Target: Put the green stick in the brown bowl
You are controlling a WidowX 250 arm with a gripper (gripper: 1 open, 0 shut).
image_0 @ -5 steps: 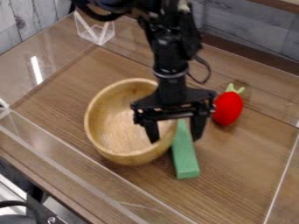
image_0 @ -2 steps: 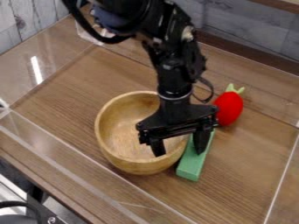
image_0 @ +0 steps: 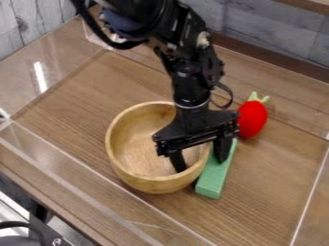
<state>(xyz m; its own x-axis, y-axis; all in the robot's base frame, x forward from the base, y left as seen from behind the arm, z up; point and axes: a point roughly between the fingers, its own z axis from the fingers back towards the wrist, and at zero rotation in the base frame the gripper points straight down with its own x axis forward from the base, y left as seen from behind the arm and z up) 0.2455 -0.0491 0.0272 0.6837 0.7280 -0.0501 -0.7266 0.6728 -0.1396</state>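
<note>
The brown bowl is a thick-walled wooden bowl in the middle of the table, and it holds nothing. The green stick lies flat on the table against the bowl's right side, its far end under my gripper. My gripper points straight down and is open. It is low over the stick's far end, one finger by the bowl's rim and the other over the stick. The arm hides the exact contact.
A red strawberry toy sits just right of the arm, behind the stick. Clear plastic walls enclose the wooden table, with a clear stand at the back left.
The gripper has come down toward the stick's far end, still open. The stick now lies angled with its far end further right, and the bowl sits slightly nearer the front.
</note>
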